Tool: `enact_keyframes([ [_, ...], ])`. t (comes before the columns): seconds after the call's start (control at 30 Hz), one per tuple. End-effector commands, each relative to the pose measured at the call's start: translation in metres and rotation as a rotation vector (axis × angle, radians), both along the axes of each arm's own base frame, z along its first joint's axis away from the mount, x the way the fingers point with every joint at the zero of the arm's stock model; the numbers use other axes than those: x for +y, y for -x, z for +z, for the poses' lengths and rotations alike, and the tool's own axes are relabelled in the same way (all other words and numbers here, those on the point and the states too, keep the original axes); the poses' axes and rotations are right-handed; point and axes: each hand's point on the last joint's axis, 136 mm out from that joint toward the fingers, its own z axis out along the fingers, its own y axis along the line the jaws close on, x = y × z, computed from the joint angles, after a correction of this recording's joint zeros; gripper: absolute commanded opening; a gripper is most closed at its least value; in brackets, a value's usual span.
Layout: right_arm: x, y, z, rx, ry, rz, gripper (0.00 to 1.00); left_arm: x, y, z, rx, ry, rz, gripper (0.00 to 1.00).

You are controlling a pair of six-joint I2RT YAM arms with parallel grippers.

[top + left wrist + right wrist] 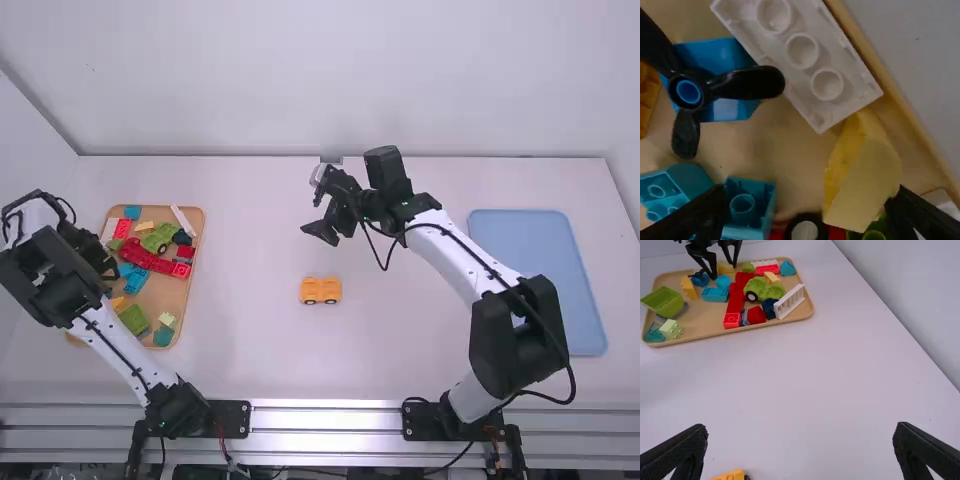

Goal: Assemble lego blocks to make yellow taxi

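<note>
Left end effector (809, 195): was spread over tray's (178, 290) left side | right end effector (801, 426): was spread | taxi base (321, 290): was seen mid-worktop (260, 340) | yellow block (860, 175): was off-centre, not yet pinched, up against white brick (802, 50)

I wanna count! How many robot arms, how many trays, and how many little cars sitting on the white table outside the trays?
Robot arms: 2 (left arm, right arm)
Trays: 2 (tan tray, blue tray)
Cars outside the trays: 1 (orange car)
Total: 5
</note>
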Motion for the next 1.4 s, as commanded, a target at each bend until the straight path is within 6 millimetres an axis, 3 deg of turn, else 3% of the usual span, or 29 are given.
enact_keyframes([
  [0.0,0.002,-0.002,0.026,-0.054,-0.031,0.008,0.98,0.0,0.011,-0.009,0.053,0.0,0.003,0.46],
  [0.07,0.002,-0.001,0.025,-0.053,-0.03,0.008,0.99,0.004,0.013,-0.009,0.065,-0.019,0.0,0.46],
  [0.23,0.002,-0.001,0.023,-0.048,-0.028,0.008,0.98,0.005,0.011,-0.01,0.056,-0.023,-0.027,0.6],
  [0.5,0.002,-0.001,0.023,-0.047,-0.028,0.008,0.99,0.013,0.004,-0.01,0.019,-0.049,-0.345,0.7],
  [0.83,0.001,0.0,0.022,-0.042,-0.024,0.006,0.99,0.023,0.013,-0.009,0.077,-0.08,-0.729,0.76],
  [1.03,0.002,0.0,0.022,-0.041,-0.023,0.007,0.99,0.028,0.005,-0.009,0.051,-0.101,-0.94,0.73],
  [1.13,0.002,0.001,0.021,-0.038,-0.022,0.007,0.99,0.026,-0.001,-0.01,0.015,-0.098,-1.012,0.63],
  [1.37,0.001,0.002,0.02,-0.031,-0.019,0.007,0.98,0.017,-0.002,-0.01,-0.017,-0.064,-1.038,0.67],
])
